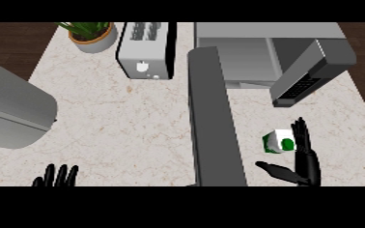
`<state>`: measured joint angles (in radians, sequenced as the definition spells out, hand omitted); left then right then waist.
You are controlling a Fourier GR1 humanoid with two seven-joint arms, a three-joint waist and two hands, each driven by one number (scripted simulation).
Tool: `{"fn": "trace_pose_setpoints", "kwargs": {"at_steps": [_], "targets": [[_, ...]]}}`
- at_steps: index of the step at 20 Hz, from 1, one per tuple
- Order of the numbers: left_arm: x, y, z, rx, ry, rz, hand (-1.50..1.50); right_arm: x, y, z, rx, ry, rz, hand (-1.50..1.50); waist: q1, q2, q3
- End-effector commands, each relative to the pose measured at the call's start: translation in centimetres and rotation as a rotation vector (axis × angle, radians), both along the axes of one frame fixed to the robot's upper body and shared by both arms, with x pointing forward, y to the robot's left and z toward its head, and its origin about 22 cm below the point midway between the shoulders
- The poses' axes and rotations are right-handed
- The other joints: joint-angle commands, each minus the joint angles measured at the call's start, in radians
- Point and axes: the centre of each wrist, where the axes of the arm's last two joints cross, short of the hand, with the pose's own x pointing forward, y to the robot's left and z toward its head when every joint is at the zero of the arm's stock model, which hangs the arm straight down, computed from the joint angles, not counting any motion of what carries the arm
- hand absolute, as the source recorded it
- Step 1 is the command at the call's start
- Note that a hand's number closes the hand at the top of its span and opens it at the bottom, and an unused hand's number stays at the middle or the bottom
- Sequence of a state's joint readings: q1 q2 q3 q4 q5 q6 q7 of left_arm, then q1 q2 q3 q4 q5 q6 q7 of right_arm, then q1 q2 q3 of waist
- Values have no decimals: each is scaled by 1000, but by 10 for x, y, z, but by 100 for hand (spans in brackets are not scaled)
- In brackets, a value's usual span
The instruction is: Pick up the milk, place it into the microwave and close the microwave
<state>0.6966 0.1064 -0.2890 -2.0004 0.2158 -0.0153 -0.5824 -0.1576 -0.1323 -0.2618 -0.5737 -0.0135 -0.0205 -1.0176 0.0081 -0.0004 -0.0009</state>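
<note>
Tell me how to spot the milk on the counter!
Find the big grey microwave with its door swung open, at the far right of the pale marble counter. Come toward the near edge, to the open black right robot hand. Just left of its fingers sits the small white milk carton, the only thing there with a green patch.

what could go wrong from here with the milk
1. The right robot hand is open beside the milk, not curled round it; closing off-centre might tip or push the small carton away.
2. The microwave door is swung wide open, reaching far over the counter just left of the milk. Lifting the carton toward the cavity, the arm might knock that door.
3. The left robot hand rests at the lower left edge, far from the door, so closing may need a long reach.
</note>
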Motion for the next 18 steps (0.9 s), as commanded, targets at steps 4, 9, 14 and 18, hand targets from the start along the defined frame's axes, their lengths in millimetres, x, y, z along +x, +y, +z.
{"fn": "trace_pose_setpoints", "kwargs": {"at_steps": [4,9,14,18], "targets": [[-19,-5,-6,15,-4,3,-150,16,20,-3,33,-39,-20,-150,6,0,2],[-14,-2,3,8,-2,-9,-150,16,26,-3,-30,-71,-104,150,1,0,1],[1,6,-6,-5,2,4,-150,30,24,1,-160,-66,-94,150,2,2,2],[-13,0,-6,-4,-20,-11,-150,36,10,4,-174,-67,-195,150,12,4,3]]}}
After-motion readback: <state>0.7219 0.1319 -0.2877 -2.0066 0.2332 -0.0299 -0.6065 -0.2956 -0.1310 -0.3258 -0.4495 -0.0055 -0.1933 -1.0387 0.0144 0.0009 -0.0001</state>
